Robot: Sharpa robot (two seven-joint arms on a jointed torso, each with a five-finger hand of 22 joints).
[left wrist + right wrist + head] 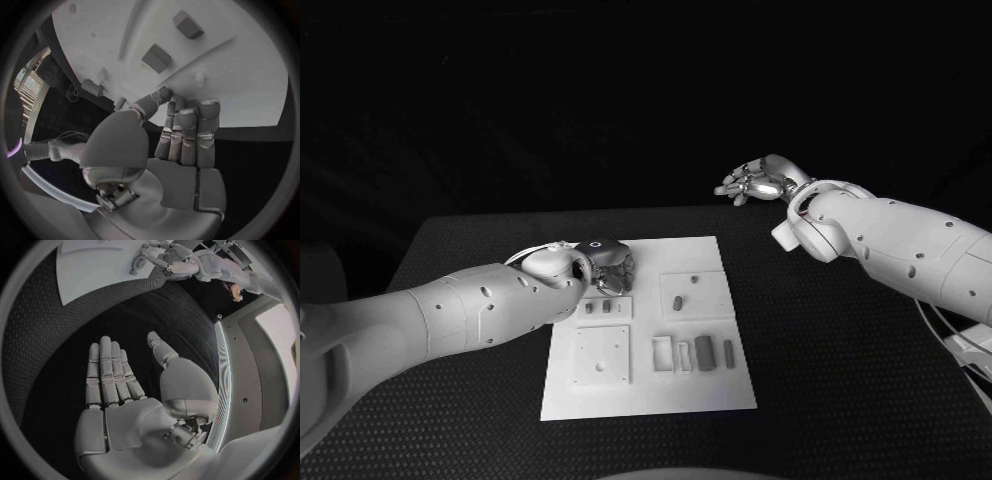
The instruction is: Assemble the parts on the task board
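Observation:
The white task board point(651, 395) lies mid-table. My left hand point(606, 266) rests on its far left part, fingers pointing down at the board point(250, 85). In the left wrist view the fingers point(187, 130) lie straight and close together, with the thumb tip against them; whether a part sits between them is unclear. Small dark parts point(705, 351) lie in the near right area, and others point(676, 301) lie mid-board. Blocks point(156, 57) stand on the board beyond the fingertips. My right hand point(759, 182) is raised behind the table's far right, palm point(134, 425) open, fingers close together, holding nothing.
A square raised plate point(603, 355) occupies the board's near left and a small frame point(662, 354) sits beside the dark parts. Black table point(848, 340) surrounds the board. In the right wrist view the board's corner point(94, 265) and my left hand point(169, 262) lie far off.

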